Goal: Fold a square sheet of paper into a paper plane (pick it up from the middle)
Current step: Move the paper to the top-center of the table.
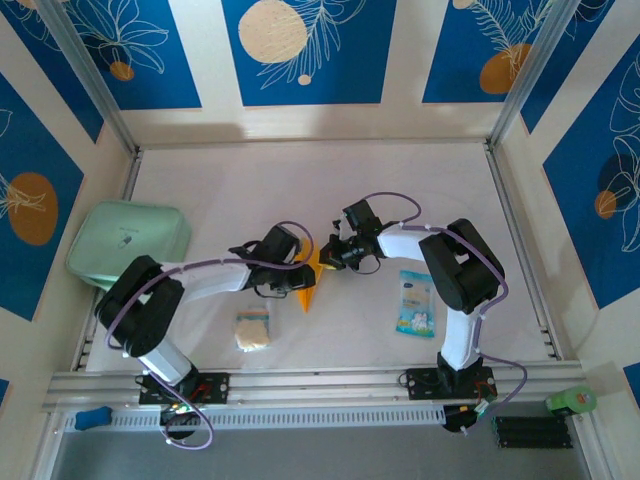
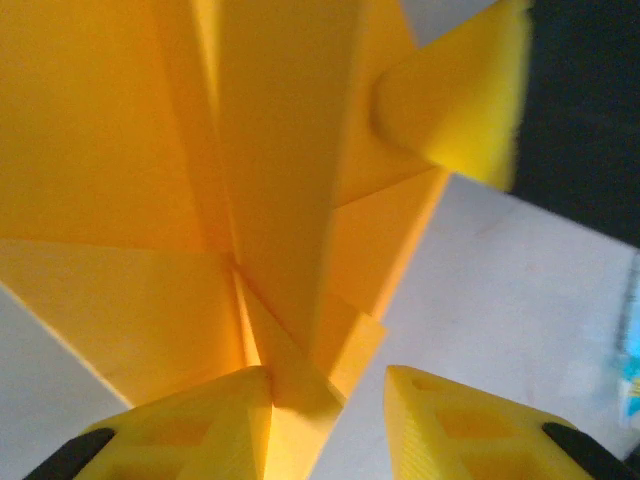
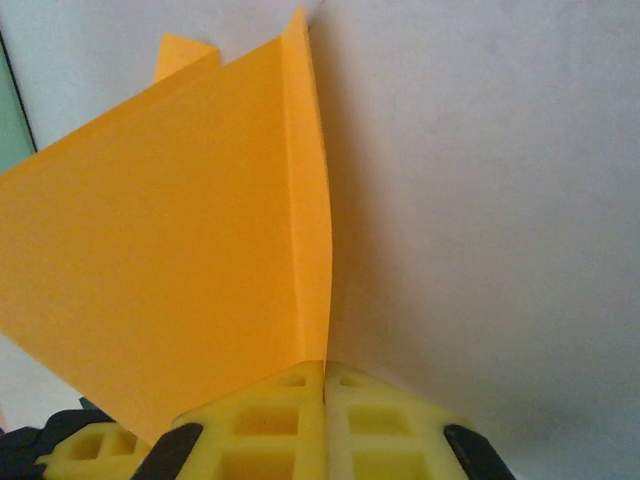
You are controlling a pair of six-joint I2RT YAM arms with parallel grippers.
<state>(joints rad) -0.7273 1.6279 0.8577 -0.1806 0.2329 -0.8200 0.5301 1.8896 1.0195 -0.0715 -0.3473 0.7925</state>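
1. folded orange-yellow paper [image 2: 150, 150], creased into layered flaps, spreads above both fingers.
2. its lower point dips between the fingers of the left gripper [image 2: 328, 400], touching the left finger [image 2: 200, 430]; a gap parts it from the right finger [image 2: 460, 430].
3. a blurred yellow fingertip [image 2: 455, 100] of the right gripper meets the paper high above the right finger.
4. white table [image 2: 520, 300] lies beyond the right finger.

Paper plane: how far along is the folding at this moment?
Done: the paper is folded, with several creases, and tapers to a point. In hand: the right hand is pinched shut on one folded edge, and the left hand has its fingers apart around the lower tip. Left: probably the wing folds, since the flaps splay unevenly rather than forming a slim dart.
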